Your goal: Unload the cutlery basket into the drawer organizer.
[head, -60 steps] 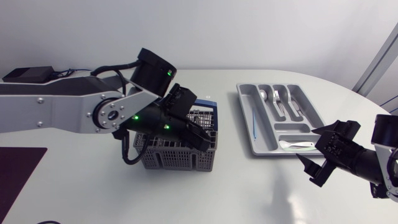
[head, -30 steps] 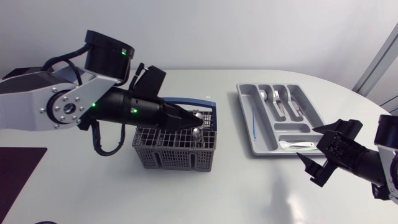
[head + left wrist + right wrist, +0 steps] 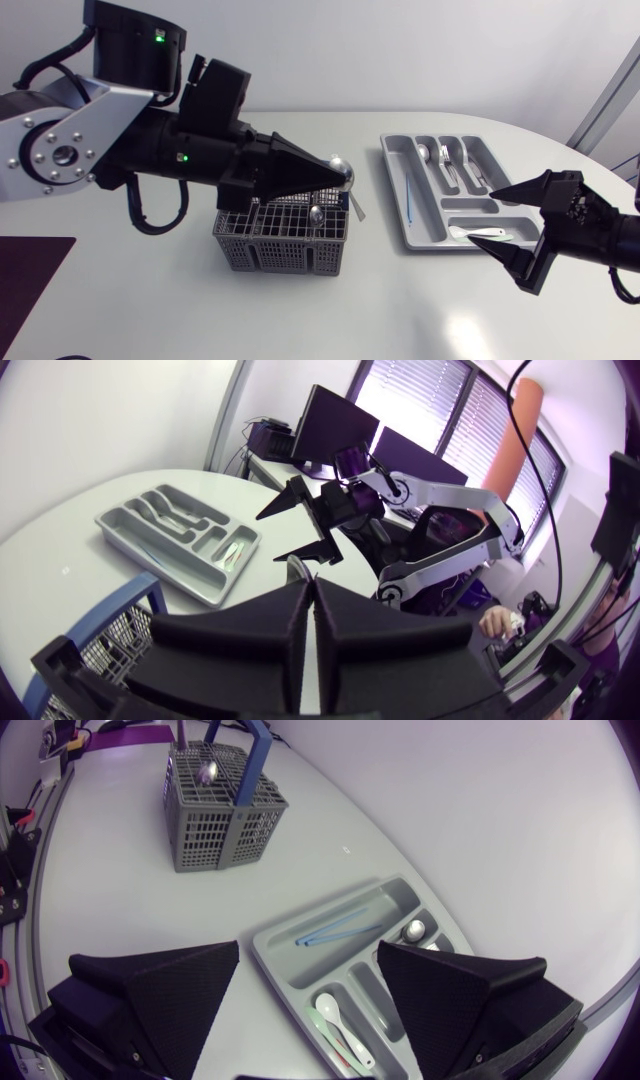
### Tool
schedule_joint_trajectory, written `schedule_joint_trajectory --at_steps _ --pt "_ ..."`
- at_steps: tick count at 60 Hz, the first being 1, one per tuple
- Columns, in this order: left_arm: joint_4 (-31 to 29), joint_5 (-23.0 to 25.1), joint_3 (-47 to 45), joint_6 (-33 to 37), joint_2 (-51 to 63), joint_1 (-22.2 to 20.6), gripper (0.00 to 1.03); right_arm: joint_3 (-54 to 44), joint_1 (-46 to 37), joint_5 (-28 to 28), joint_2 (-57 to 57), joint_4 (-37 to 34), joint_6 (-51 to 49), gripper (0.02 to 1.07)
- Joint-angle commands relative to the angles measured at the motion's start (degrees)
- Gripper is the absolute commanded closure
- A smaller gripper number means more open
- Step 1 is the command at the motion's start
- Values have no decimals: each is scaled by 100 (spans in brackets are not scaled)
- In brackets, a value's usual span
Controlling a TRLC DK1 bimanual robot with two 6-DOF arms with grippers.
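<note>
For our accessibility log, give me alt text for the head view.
The left gripper, shut on a silver metal spoon, holds it above a grey plastic cutlery basket. The open right gripper sits beside a grey drawer organizer tray holding utensils.

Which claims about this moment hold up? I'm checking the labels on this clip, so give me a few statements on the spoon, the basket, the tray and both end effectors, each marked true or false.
1. The left end effector is shut on a spoon, held above the basket. True.
2. The basket has nothing left in it. False: a second spoon stands in it.
3. The right end effector is open and holds nothing. True.
4. The tray has no cutlery in it yet. False: several pieces already lie in its compartments.
</note>
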Motion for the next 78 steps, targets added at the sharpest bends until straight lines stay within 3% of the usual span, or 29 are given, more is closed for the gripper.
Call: schedule_joint_trajectory --at_steps 1,9,19,27,43,47,59,70,78 --pt "-168 364 306 805 340 -59 100 325 -30 -338 119 -414 -3 7" --pt "-643 566 640 1587 788 -200 100 598 40 -786 259 -862 -100 7" --pt "-669 557 807 1930 1289 -516 100 606 541 -883 215 -845 278 7" --pt "-643 557 957 2106 1561 -745 100 519 1086 -857 145 -555 709 21" --pt "-687 566 1273 2449 1974 -1017 100 624 1666 -1094 154 -792 779 53" --pt "-713 575 1343 2501 2036 -1044 100 624 1763 -1094 101 -897 735 58" --pt "-1188 610 1739 2703 2299 -1017 100 589 2053 -1094 -39 -1144 630 59" --pt "-1328 689 1888 2721 2405 -982 100 589 2114 -1094 -22 -1126 560 82" --pt "-1442 750 1958 2721 2431 -929 100 615 2123 -1085 84 -1126 516 84"
